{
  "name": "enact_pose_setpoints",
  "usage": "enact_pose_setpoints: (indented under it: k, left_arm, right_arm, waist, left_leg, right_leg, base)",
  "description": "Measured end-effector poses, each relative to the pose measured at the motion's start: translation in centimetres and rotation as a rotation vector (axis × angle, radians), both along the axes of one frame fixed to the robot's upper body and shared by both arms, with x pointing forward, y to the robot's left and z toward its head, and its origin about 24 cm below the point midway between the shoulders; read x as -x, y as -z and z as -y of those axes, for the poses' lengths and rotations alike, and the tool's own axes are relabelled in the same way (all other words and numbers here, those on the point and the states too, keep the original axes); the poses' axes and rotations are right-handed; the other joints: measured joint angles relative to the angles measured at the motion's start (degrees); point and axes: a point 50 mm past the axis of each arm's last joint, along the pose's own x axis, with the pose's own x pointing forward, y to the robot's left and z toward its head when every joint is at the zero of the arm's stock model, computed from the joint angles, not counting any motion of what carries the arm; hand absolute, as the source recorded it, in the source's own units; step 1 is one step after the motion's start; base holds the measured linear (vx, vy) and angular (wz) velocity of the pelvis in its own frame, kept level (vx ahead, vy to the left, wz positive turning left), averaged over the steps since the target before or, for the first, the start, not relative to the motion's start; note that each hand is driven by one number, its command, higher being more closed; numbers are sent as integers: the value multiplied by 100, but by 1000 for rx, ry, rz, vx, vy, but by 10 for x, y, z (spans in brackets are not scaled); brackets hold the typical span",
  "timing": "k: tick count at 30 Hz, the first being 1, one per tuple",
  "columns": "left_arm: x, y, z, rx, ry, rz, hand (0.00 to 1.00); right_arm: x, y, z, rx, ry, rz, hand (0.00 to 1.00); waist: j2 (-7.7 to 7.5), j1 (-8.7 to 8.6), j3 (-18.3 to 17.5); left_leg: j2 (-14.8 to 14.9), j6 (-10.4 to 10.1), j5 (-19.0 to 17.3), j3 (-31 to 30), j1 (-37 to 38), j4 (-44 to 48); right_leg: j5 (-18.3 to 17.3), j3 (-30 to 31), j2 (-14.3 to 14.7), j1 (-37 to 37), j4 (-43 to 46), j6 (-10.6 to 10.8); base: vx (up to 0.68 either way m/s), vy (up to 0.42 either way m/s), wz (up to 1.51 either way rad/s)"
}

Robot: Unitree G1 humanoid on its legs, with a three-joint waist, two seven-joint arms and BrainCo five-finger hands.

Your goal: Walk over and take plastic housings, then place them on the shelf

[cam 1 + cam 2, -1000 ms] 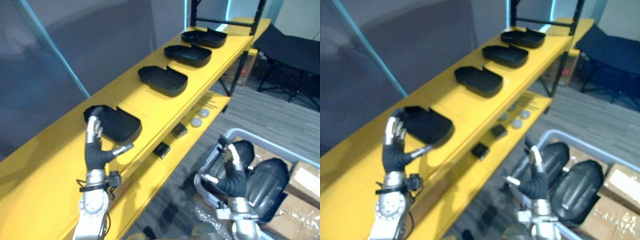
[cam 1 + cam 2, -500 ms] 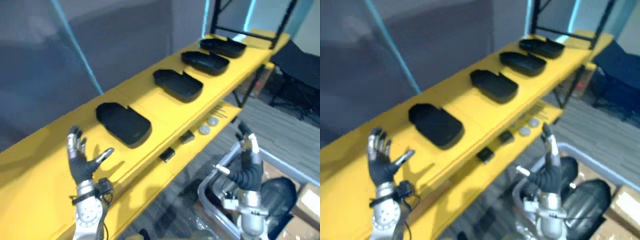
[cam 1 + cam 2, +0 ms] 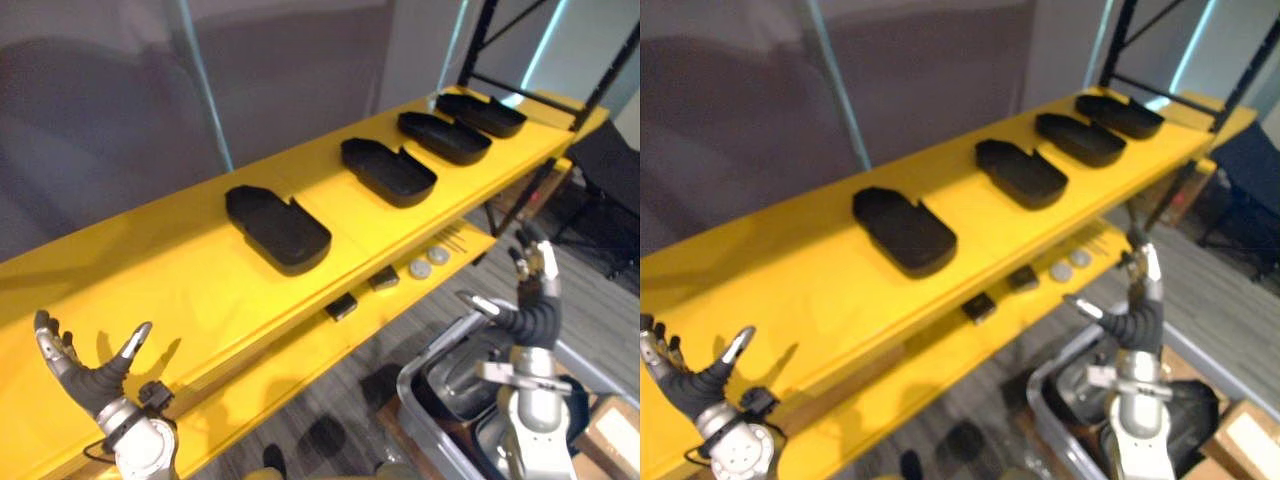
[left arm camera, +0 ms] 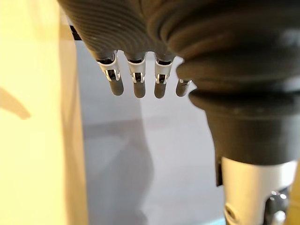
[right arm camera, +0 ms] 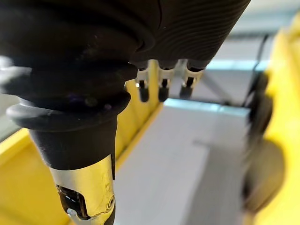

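Housings (image 3: 278, 229) are set four along the yellow shelf (image 3: 190, 300); more seem left in the bin (image 3: 423, 357). Left hand (image 3: 90, 380) and right hand (image 3: 530, 312) are held open, empty.

The long shelf (image 3: 200, 290) has a smooth yellow painted face with a soft sheen, paler where the light pools on it. The nearest plastic housing (image 3: 278, 228) is black and matt, barely catching any light, and the second housing (image 3: 388, 172), third housing (image 3: 444, 137) and far housing (image 3: 480, 114) look the same. The two discs (image 3: 428, 262) on the lower board are pale grey and dull. The bin (image 3: 425, 375) has a smooth grey rim, plastic by the look of it. The box (image 3: 610, 445) is plain brown cardboard. The left hand (image 3: 88, 375) and right hand (image 3: 530, 300) have silvery metal fingers (image 4: 136, 82) with dark matt tips, and the ribbed cover (image 4: 117, 23) looks like dull black rubber. The floor (image 3: 340, 410) is grey, streaked and flat in finish.
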Motion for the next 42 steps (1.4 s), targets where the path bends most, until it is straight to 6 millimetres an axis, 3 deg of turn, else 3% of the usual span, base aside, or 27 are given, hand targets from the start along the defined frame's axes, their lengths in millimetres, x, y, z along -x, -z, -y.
enact_pose_setpoints:
  k: [3, 5, 7, 9, 11, 13, 15, 17, 18, 19, 23, 27, 33, 38, 42]
  left_arm:
    - [12, 20, -16, 49, -272, -49, 0]
    - [26, 18, -27, 32, -459, -26, 0]
    - [46, 13, -40, -32, -671, 0, 0]
    - [60, 10, -49, -56, -790, 20, 0]
    - [76, 10, -57, -70, -895, 11, 0]
    - [91, 22, -64, -59, -949, -84, 0]
    - [100, 41, -69, 8, -910, -227, 0]
    - [114, 78, -72, 186, -786, -466, 0]
    - [117, 84, -71, 224, -760, -500, 0]
    - [127, 104, -66, 337, -699, -597, 0]
    - [154, 136, -51, 512, -643, -780, 0]
    - [186, 157, -37, 721, -575, -952, 0]
    - [196, 179, -12, 995, -342, -1026, 0]
    - [177, 191, 12, 1094, 20, -1069, 0]
    - [167, 194, 20, 1102, 148, -1080, 0]
  right_arm:
    - [-3, 3, -3, 26, -2, -36, 0]
    - [-6, 4, -5, 26, -22, -65, 0]
    - [-13, 0, -9, 35, -56, -59, 0]
    - [-19, -4, -11, 46, -78, -40, 0]
    - [-28, -7, -14, 57, -110, -31, 0]
    - [-40, -10, -19, 78, -179, -31, 0]
    - [-48, -14, -25, 104, -245, -29, 0]
    - [-62, -20, -35, 134, -333, -51, 0]
    - [-64, -20, -36, 138, -341, -57, 0]
    - [-69, -22, -39, 154, -369, -80, 0]
    - [-82, -19, -38, 203, -423, -166, 0]
    - [-94, -15, -57, 271, -571, -269, 0]
    - [-98, -16, -66, 314, -650, -338, 0]
    - [-91, -29, -74, 379, -752, -335, 0]
    - [-87, -30, -74, 393, -761, -339, 0]
  waist:
    - [29, -37, 30]
    - [-38, -26, 75]
    - [-65, 126, 93]
    - [-59, 258, 95]
    - [-66, 280, 92]
    - [-27, 326, 75]
    - [16, 418, 78]
    - [27, 429, 73]
    - [26, 432, 73]
    - [24, 441, 72]
    - [16, 561, 69]
    - [18, 580, 69]
    - [16, 579, 70]
    - [30, 552, 70]
    - [38, 516, 75]
  left_leg:
    - [42, 1, -1, 50, -92, 1]
    - [87, 12, 8, 133, -99, 2]
    - [90, 75, 85, 136, -91, 2]
    - [49, 73, 88, 83, -85, 2]
    - [-5, 76, 89, 14, -76, 2]
    - [-47, 82, 93, 15, -89, 2]
    - [-59, 88, 98, 14, -96, 3]
    - [-78, 101, 107, 8, -81, 3]
    - [-79, 107, 111, 3, -77, 3]
    - [-80, 111, 115, -1, -70, 5]
    - [-44, 125, 96, 72, -31, 3]
    - [16, 119, 50, 318, 43, 3]
    - [100, 116, 48, 474, 77, 4]
    - [143, 87, 27, 575, 157, 4]
    - [161, 85, 26, 709, 207, 3]
  right_leg:
    - [5, -211, 11, 25, -1, 18]
    - [-21, -473, 9, 160, -7, 2]
    - [-72, -734, 1, 321, -9, -16]
    - [-106, -852, -31, 405, -8, -32]
    - [-182, -961, -92, 518, -6, -4]
    - [-222, -1065, -137, 546, 8, 21]
    - [-235, -1076, -142, 546, 8, 41]
    - [-266, -1088, -140, 577, 10, 62]
    - [-274, -1095, -140, 585, 12, 65]
    - [-292, -1111, -141, 598, 28, 59]
    - [-329, -1065, -141, 594, 49, 22]
    - [-339, -928, -116, 581, 52, 4]
    - [-339, -882, -92, 578, 54, 2]
    - [-346, -801, -63, 604, 54, -9]
    - [-354, -751, -57, 605, 58, -23]
  base:
    - [19, 10, 35]
    - [52, -10, 67]
    - [60, -3, 57]
    - [50, 19, 42]
    - [49, 25, 41]
    - [31, 21, 21]
    - [10, 8, 3]
    - [6, 3, 2]
    - [13, -2, 7]
    - [11, -4, 6]
    - [12, 0, -7]
    - [17, 2, -14]
    - [7, 1, -5]
    - [-5, 3, -7]
    - [0, 6, -8]
